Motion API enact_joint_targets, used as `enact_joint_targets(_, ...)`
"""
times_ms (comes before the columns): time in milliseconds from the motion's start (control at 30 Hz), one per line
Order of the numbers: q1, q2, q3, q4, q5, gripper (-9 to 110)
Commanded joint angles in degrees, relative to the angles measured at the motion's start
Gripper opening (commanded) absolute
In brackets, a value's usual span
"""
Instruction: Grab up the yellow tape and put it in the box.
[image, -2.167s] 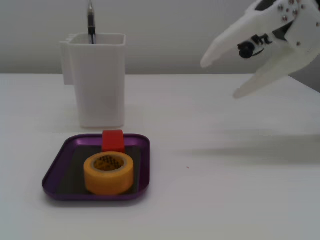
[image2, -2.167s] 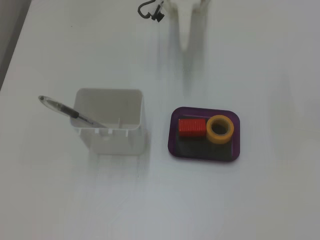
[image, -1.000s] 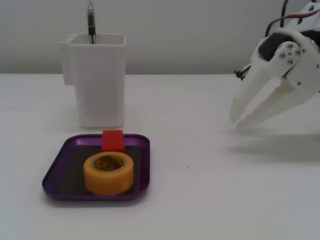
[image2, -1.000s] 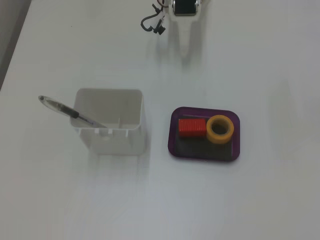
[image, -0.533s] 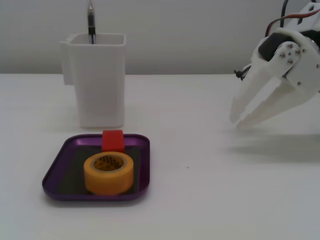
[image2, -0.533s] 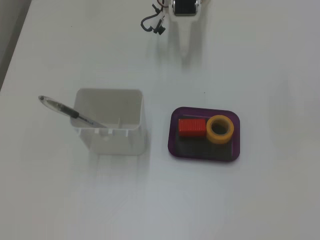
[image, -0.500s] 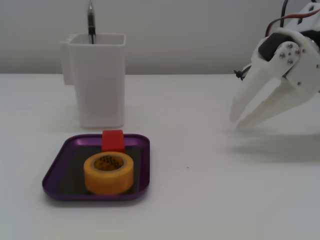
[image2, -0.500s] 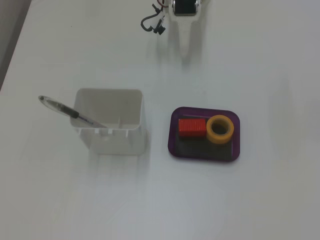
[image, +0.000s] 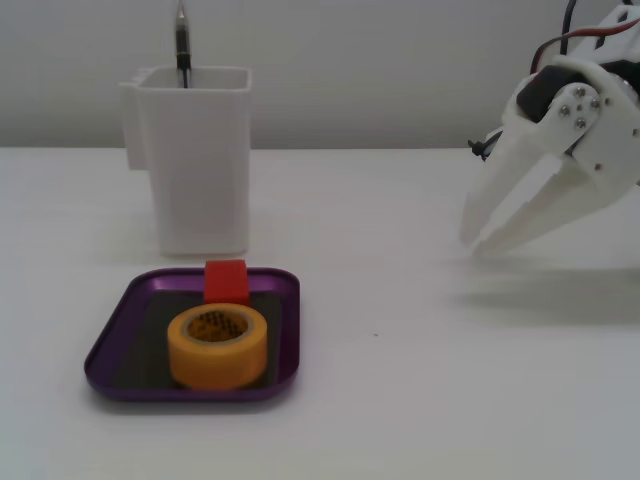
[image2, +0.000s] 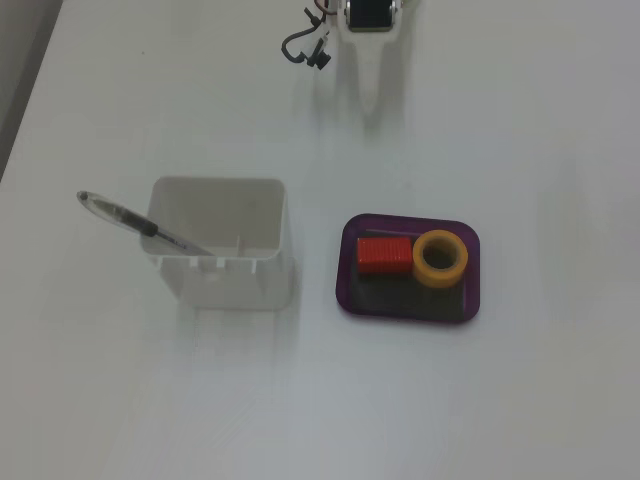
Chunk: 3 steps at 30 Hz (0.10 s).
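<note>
Yellow tape lying in the box, well apart from the tool, shut, empty

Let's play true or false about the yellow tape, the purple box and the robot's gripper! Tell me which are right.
1. The yellow tape lies inside the box. True.
2. The gripper is holding the tape. False: it is empty, far off to the side.
3. A red cube shares the box with the tape. True.
4. The pen lies flat on the table. False: it stands leaning in the white container.
5. The tape stands on its edge. False: it lies flat, hole up.
</note>
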<state>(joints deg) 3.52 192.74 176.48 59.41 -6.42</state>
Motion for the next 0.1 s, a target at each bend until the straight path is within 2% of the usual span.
enact_joint_targets(0, -0.44, 2.99, 0.62, -0.70, -0.18, 0)
enact_joint_targets(67, -0.44, 2.99, 0.62, -0.70, -0.18, 0)
